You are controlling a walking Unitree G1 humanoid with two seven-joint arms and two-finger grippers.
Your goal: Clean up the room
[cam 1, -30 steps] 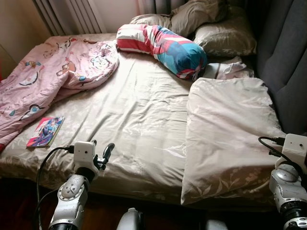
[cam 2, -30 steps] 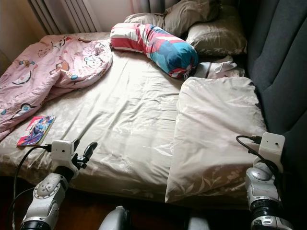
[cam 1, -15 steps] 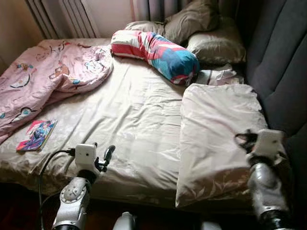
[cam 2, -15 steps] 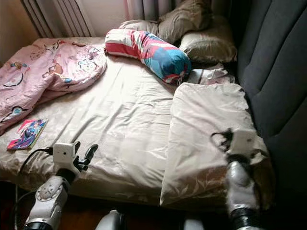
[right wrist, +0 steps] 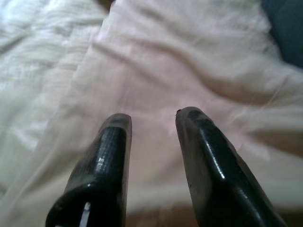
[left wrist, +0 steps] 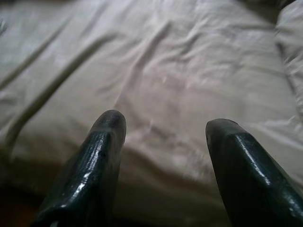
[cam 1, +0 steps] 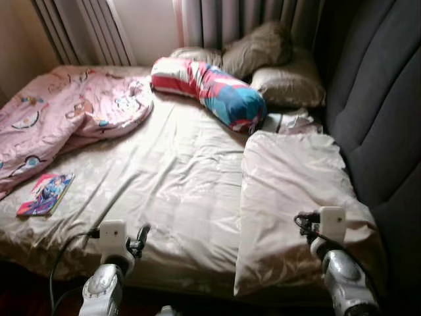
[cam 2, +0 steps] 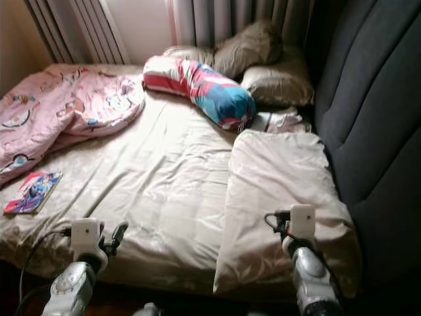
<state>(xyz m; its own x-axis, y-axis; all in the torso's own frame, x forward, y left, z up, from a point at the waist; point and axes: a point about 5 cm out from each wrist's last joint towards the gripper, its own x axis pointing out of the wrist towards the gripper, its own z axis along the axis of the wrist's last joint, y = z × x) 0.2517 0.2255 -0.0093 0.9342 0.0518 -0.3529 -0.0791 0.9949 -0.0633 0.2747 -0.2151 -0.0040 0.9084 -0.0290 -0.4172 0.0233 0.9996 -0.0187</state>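
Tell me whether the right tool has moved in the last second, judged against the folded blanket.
Yes. The right tool has come forward from the bed's edge beside the dark headboard and inward over the near end of the folded blanket.

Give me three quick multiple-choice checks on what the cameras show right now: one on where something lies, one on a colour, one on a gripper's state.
1. Where does the book lie?
A. On the bed sheet beside the pink blanket, toward the robot's left
B. On the folded beige duvet
C. Against the grey pillows

2. What colours is the bolster pillow?
A. Plain grey
B. Red, white and blue
C. Green and yellow

3. How is the right gripper?
A. Shut on the duvet
B. Holding the book
C. Open, fingers apart, holding nothing

Answers: 1 A, the book rests on the sheet just below the pink blanket. 2 B, the bolster pillow shows red and white stripes and blue patches. 3 C, the right gripper shows a gap between its fingers, with the folded duvet beyond them.
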